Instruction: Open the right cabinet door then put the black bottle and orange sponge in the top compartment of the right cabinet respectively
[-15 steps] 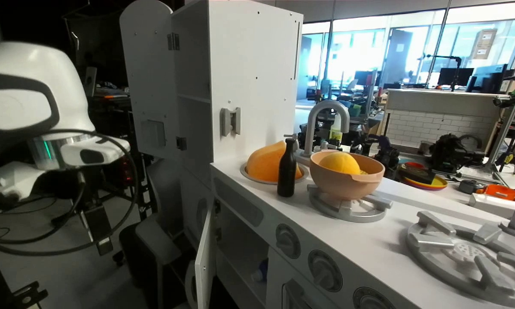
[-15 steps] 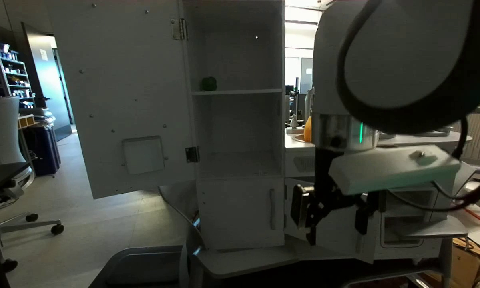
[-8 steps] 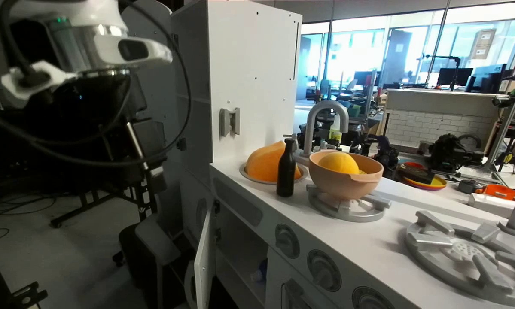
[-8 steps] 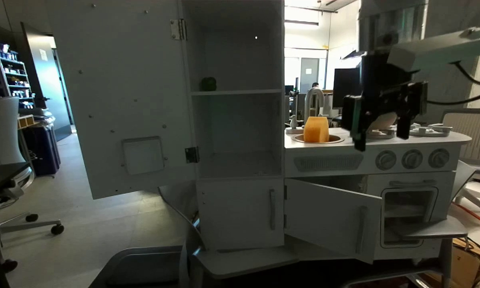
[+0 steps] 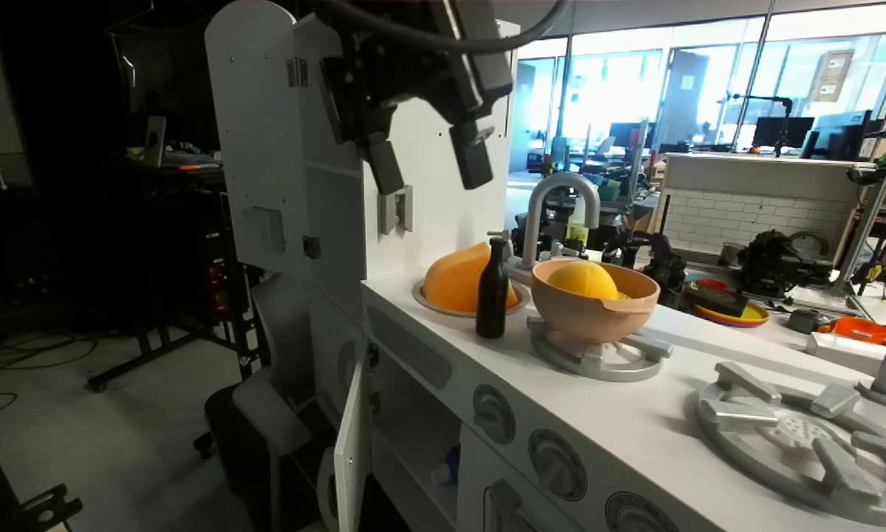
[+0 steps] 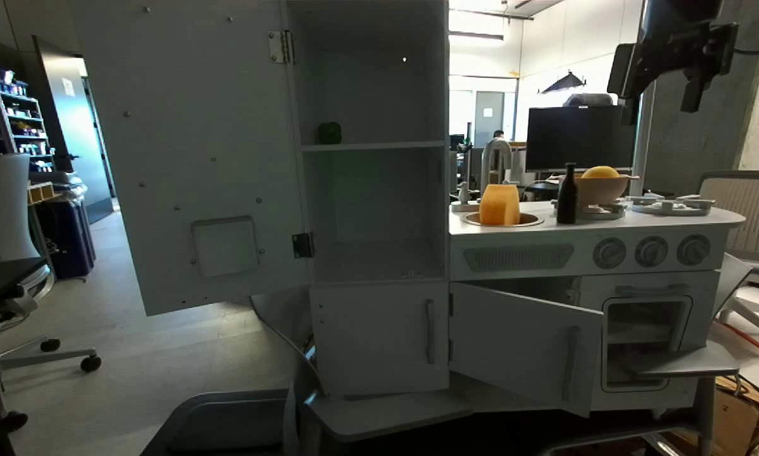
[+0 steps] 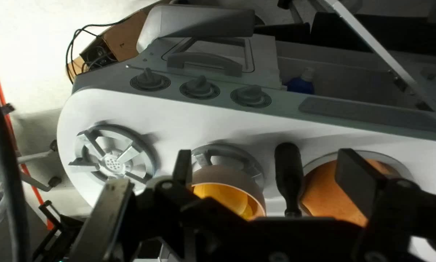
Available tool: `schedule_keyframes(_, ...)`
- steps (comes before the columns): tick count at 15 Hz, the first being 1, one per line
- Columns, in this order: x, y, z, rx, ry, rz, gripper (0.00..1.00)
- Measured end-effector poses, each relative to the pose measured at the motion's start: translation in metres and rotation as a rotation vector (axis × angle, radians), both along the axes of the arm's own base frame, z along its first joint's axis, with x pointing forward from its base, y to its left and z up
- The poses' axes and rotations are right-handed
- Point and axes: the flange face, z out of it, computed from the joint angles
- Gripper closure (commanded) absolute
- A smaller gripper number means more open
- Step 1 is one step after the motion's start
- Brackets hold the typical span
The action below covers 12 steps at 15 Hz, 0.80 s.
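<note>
The black bottle (image 5: 492,299) stands upright on the white counter (image 5: 598,428), also seen in an exterior view (image 6: 567,199) and the wrist view (image 7: 289,169). The orange sponge (image 5: 454,281) sits in the round sink, left of the bottle; it shows too in an exterior view (image 6: 499,206). My gripper (image 5: 432,177) is open and empty, high above the counter, apart from both. In the wrist view the bottle appears between the spread fingers (image 7: 358,178). The tall cabinet door (image 6: 195,158) stands wide open. The top compartment (image 6: 379,88) holds a small green object (image 6: 329,133) at its left.
A peach bowl (image 5: 598,314) with yellow items stands on a burner beside the bottle. The grey faucet (image 5: 561,196) rises behind the sink. A lower door (image 6: 525,348) stands ajar. A second burner (image 5: 797,436) is farther along the counter.
My gripper has risen and swung from in front of the cabinet to above the counter, staying open. The bottle and bowl have come into sight in an exterior view.
</note>
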Motion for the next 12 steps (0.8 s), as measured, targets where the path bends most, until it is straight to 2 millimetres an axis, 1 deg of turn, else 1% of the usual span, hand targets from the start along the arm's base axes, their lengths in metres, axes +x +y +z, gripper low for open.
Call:
schedule_keyframes(1,0.006,-0.005,-0.002,0.000,-0.005,0.001,0.00)
schedule_keyframes(3,0.018,-0.002,-0.019,-0.002,-0.007,0.017,0.00)
schedule_keyframes(7,0.037,0.013,-0.069,0.012,-0.031,0.061,0.00)
schedule_keyframes(9,0.044,0.016,-0.091,0.020,-0.043,0.070,0.00)
schedule_keyframes(12,0.055,0.013,-0.117,0.035,-0.063,0.066,0.00)
